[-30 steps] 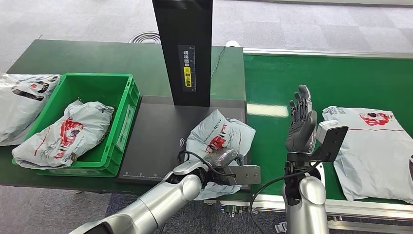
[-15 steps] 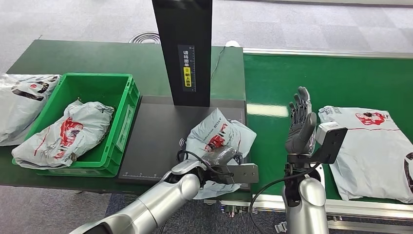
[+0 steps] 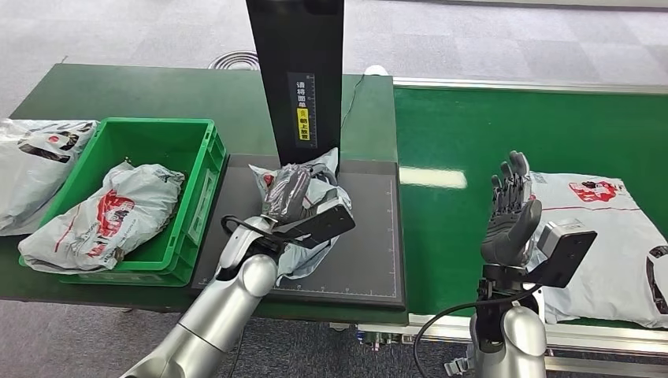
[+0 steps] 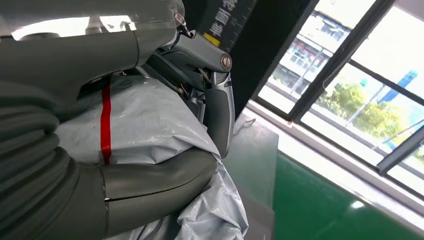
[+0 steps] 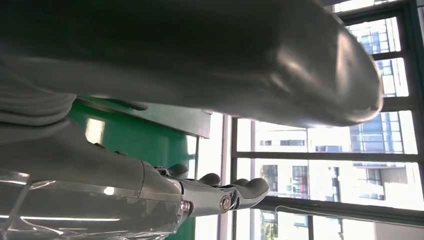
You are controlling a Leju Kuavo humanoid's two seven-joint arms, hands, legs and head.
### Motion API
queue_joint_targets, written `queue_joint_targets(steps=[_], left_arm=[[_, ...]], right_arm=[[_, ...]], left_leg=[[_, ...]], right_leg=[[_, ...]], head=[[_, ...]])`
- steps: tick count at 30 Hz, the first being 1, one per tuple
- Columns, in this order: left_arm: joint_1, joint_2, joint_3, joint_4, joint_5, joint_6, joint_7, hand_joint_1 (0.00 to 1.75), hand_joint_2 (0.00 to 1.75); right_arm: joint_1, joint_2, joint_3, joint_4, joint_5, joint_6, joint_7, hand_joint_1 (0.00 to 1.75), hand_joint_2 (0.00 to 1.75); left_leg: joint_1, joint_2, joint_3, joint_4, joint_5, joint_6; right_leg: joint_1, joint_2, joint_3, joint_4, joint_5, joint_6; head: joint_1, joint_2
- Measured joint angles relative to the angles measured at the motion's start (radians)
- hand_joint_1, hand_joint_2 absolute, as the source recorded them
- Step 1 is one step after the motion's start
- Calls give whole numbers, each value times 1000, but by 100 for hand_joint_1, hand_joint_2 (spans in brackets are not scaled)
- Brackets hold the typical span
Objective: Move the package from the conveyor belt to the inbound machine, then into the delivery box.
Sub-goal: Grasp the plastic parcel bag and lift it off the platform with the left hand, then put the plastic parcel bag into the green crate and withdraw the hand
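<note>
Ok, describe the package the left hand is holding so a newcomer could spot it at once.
Find the black scanner platform under the tall black post, between the green crate and the conveyor belt. The package is the crumpled grey bag there, gripped by the left hand; the other bags lie untouched.

Crinkled glossy plastic package (image 3: 315,197), matt black machine plate (image 3: 370,252), ribbed green plastic crate (image 3: 201,169)
</note>
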Motion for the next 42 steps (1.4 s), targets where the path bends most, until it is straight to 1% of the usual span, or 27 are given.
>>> queue_joint_targets(steps=[7,10,12,16,19,23,26,28,31,35,42], left_arm=[[17,9,30,-43,-4,3,-1,175,175],[29,13,43,-68,-32,65,-10,175,175],[44,21,66,-124,-67,121,-17,175,175],[90,54,126,-287,-112,177,-22,175,175],[131,87,168,-403,-127,218,-29,175,175],[173,125,219,-519,-136,284,-25,175,175],[184,139,303,-612,-118,395,-33,175,175],[174,145,373,-676,-96,439,-70,175,175],[154,144,443,-748,-112,446,-121,175,175],[128,134,509,-793,-137,446,-128,175,175],[115,127,553,-811,-140,446,-133,175,175]], right_arm=[[2,0,-2,-6,0,0,0,0,0],[4,0,-4,-9,-4,-2,0,0,0],[10,-2,-10,-17,-10,-4,0,0,0],[36,-8,-30,-39,-15,0,-2,0,0],[65,-13,-40,-52,-20,13,-15,0,0],[84,-21,-50,-60,-28,21,-24,0,0],[88,-23,-62,-62,-36,24,-23,0,0],[86,-23,-71,-63,-38,32,-21,0,0],[75,-23,-76,-61,-39,38,-20,0,0],[63,-23,-80,-57,-39,38,-19,0,0],[59,-23,-82,-55,-39,38,-19,0,0]], left_leg=[[0,0,0,0,0,0],[0,0,0,0,0,0],[0,0,0,0,0,0],[0,0,0,0,0,0],[0,0,0,-1,0,0],[0,0,0,-1,0,0],[0,0,0,-1,0,0],[0,0,0,-1,0,0],[0,0,0,-1,0,0],[0,0,0,-1,0,0],[0,0,0,0,0,0]], right_leg=[[-1,0,0,0,0,0],[-1,0,0,0,0,0],[-1,0,0,0,0,0],[0,0,-1,0,0,0],[1,0,-1,0,-1,0],[1,0,0,0,-1,0],[1,0,0,0,-1,0],[1,0,0,0,-1,0],[1,-1,0,0,-1,0],[0,-1,1,0,-1,1],[0,-1,1,0,-1,1]], head=[[0,0],[0,0],[0,0],[0,0],[0,0],[0,0],[0,0],[0,0],[0,0],[0,0],[0,0]])
